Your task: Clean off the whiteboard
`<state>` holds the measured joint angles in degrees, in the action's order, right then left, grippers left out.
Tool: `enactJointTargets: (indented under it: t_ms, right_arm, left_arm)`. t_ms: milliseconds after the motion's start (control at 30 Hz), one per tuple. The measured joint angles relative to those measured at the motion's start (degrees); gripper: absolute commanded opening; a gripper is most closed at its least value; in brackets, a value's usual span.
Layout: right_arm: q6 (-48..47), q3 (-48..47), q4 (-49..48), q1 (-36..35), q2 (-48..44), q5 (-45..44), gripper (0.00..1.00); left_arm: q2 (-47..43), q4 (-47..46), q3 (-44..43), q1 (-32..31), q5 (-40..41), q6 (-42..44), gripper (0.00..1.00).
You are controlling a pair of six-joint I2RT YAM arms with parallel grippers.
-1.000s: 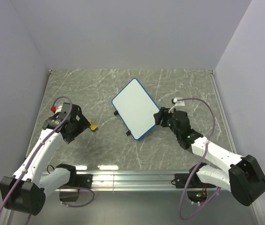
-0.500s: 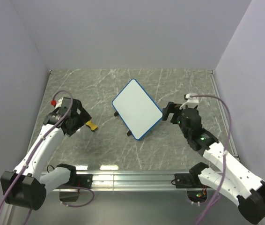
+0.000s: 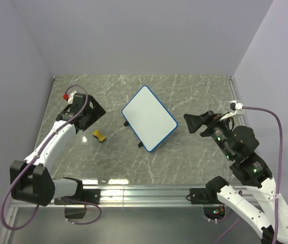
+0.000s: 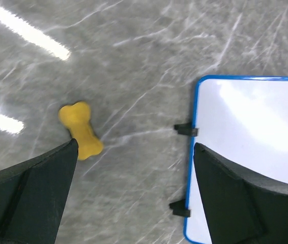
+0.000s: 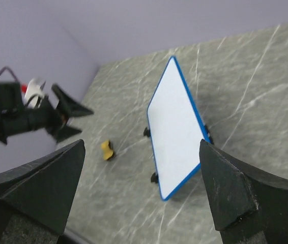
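The whiteboard [image 3: 149,118] lies in the middle of the table, white with a blue rim and black feet, its face wiped clean. It also shows in the left wrist view [image 4: 251,127] and the right wrist view [image 5: 177,122]. A small yellow bone-shaped eraser [image 3: 99,135] lies on the table left of the board, and shows in both wrist views [image 4: 81,130] [image 5: 107,150]. My left gripper [image 3: 94,113] is open and empty, raised above and behind the eraser. My right gripper [image 3: 191,123] is open and empty, raised to the right of the board and apart from it.
The grey marbled tabletop [image 3: 113,162] is walled by lilac panels at the back and sides. A metal rail [image 3: 144,193] runs along the near edge at the arm bases. My left arm [image 5: 27,114] shows in the right wrist view.
My right gripper has drawn back to the right from the board's right edge and risen. My left gripper has moved away from the eraser toward the back. The board and eraser stayed put.
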<state>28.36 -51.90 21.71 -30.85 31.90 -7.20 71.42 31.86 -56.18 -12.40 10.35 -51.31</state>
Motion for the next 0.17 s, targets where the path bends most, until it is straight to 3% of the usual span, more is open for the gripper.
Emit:
enactJointTargets:
  t_ms: [167]
  right_arm:
    - [2.84,2.51,1.70,0.00,-3.50,3.67,0.99]
  left_arm:
    - [4.26,-2.67,-4.50,-1.46,0.02,0.63,0.99]
